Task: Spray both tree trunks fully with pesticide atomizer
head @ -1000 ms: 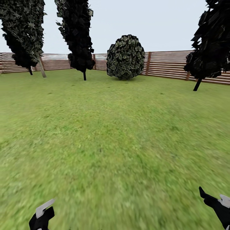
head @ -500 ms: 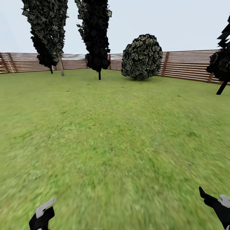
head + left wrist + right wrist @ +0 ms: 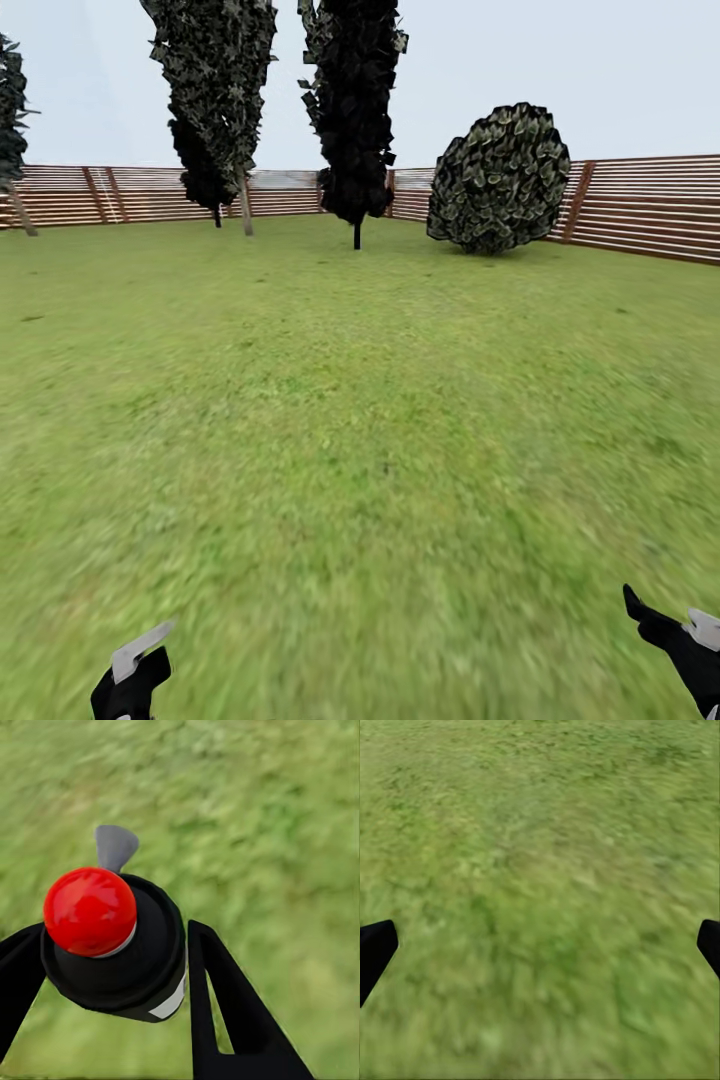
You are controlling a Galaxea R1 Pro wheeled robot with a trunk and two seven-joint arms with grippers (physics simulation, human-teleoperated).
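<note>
Two pale-trunked trees are what you need, and both are now in view on the left. Your left gripper [image 3: 112, 967] is clamped on the pesticide atomizer [image 3: 112, 937], held low above the lawn [image 3: 360, 420]; the right gripper [image 3: 540, 945] has its fingers wide apart, empty. Since a second ago, the round bush [image 3: 500, 178] slid rightward: the camera turned left.

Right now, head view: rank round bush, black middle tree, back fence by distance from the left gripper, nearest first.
From the left gripper, at the bottom left, shut on the pesticide atomizer:
1. Black middle tree, centre, its thin trunk meeting the lawn ahead of the fence.
2. Round bush, to the right, close to the fence; its base is level with the tree's, so the order is a close call.
3. Back fence, behind both.
</note>
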